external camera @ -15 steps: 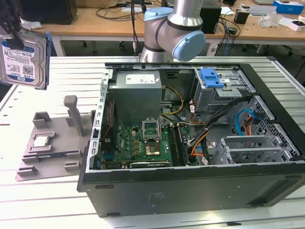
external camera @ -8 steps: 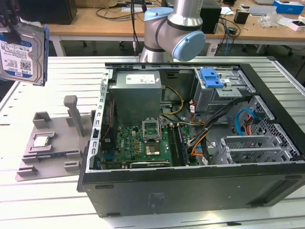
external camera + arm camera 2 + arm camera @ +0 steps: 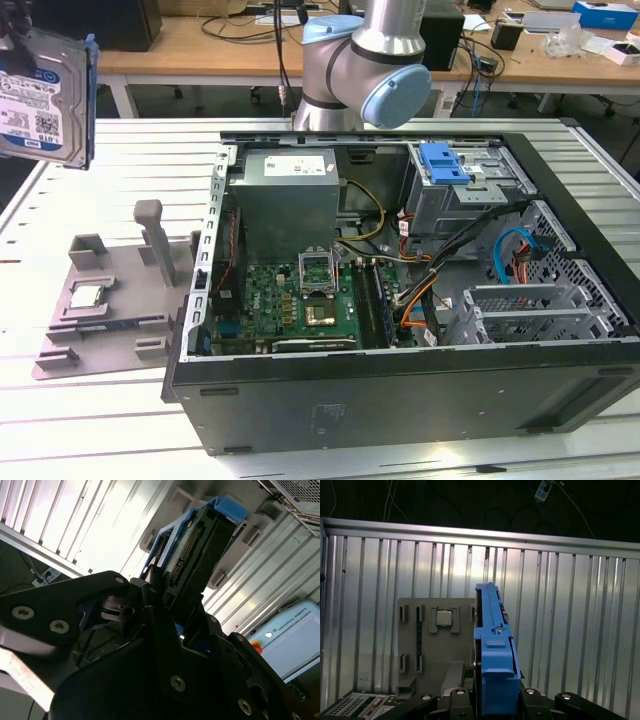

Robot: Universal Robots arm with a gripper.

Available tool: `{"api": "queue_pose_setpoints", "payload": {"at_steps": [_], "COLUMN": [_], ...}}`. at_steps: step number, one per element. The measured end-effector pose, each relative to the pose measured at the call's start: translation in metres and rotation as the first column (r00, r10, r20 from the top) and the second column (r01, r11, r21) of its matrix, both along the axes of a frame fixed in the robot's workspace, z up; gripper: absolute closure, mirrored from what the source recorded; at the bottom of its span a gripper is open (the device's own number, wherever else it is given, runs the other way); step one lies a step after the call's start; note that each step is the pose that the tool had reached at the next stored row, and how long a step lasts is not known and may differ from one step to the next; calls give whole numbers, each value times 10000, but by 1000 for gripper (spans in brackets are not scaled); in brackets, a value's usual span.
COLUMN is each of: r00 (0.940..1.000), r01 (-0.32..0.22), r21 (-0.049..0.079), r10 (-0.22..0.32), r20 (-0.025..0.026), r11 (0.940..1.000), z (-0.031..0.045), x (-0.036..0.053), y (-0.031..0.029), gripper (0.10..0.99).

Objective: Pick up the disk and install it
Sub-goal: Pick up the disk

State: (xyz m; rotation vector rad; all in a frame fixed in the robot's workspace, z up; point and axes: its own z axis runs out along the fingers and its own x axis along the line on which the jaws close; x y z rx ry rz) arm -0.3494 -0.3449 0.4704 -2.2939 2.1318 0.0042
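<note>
The disk (image 3: 45, 100), a silver hard drive with a blue-and-white label and a blue carrier frame, hangs in the air at the exterior view's upper left, high above the slatted table. In both wrist views my gripper (image 3: 492, 702) is shut on the disk (image 3: 492, 645), which stands on edge between the black fingers (image 3: 150, 587). The second wrist view shows the disk's connector end (image 3: 195, 562) pointing away from the gripper. The disk is off to the exterior view's left of the open computer case (image 3: 400, 395).
A grey fixture plate (image 3: 110, 335) lies below the disk, with upright posts and a small square chip (image 3: 88, 296). Inside the case are the motherboard (image 3: 300, 300), a power supply (image 3: 285, 195) and a drive cage with a blue latch (image 3: 447, 162). The arm's base (image 3: 365, 60) stands behind the case.
</note>
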Motion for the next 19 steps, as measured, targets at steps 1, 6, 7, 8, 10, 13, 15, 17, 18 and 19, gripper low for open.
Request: {"api": "queue_pose_setpoints", "payload": {"at_steps": [1, 6, 7, 8, 10, 13, 15, 17, 18, 19], "r00": [10000, 10000, 10000, 10000, 10000, 10000, 10000, 10000, 10000, 10000], "r01": [0, 0, 0, 0, 0, 0, 0, 0, 0, 0], "r21": [0, -2, -2, -2, -3, -4, -4, -5, -4, -4], "r10": [0, 0, 0, 0, 0, 0, 0, 0, 0, 0], "r20": [0, 0, 0, 0, 0, -1, -1, -1, -1, -1], "r11": [10000, 10000, 10000, 10000, 10000, 10000, 10000, 10000, 10000, 10000], "z": [18, 103, 119, 142, 176, 232, 268, 304, 335, 355], "x": [0, 1, 1, 1, 1, 1, 2, 3, 3, 3], "y": [1, 3, 3, 4, 4, 6, 6, 7, 7, 7], "gripper": [718, 718, 718, 718, 718, 718, 718, 718, 718, 718]}}
